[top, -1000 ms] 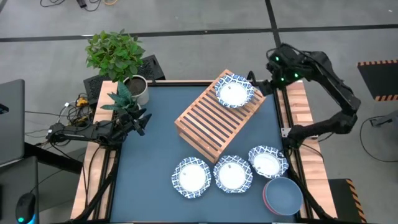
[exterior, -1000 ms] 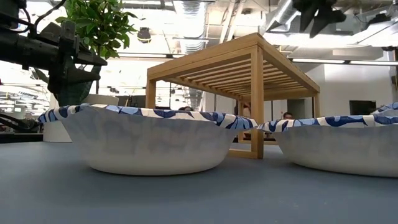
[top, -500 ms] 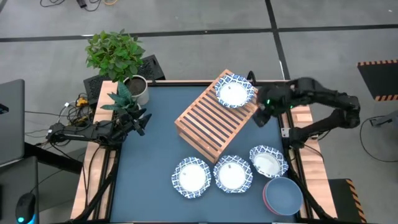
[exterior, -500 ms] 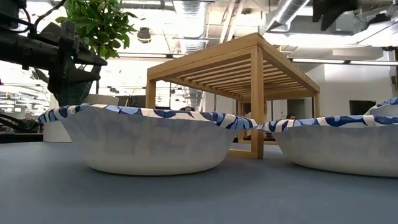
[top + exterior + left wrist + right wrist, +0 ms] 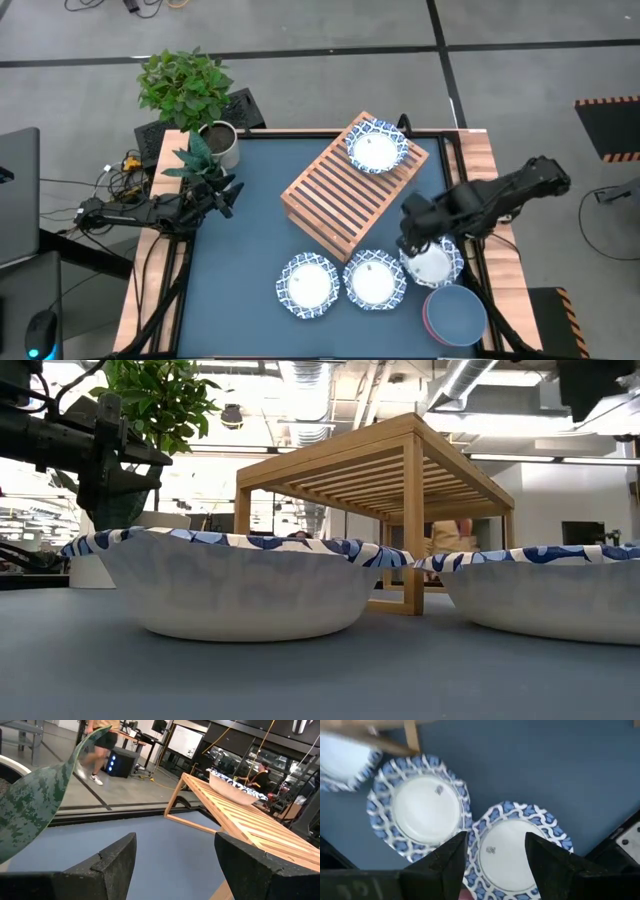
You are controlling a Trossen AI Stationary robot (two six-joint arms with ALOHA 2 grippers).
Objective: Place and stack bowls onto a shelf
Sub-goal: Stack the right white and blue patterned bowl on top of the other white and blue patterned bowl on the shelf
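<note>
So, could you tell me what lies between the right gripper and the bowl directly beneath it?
Nothing: in the right wrist view the open right gripper hangs over the patterned bowl with only air between.

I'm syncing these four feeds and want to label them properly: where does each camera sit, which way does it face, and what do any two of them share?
High view: overhead, straight down on the table; both arms, shelf, right gripper over a patterned bowl.
Low view: tabletop height, level across toward the room; left arm upper left, two bowls up close.
Left wrist view: on the parked left arm, past its open fingers, toward the shelf.
Right wrist view: looking down past open fingers at patterned bowls.
Shared: high and left wrist views both show the bowl on the shelf.
</note>
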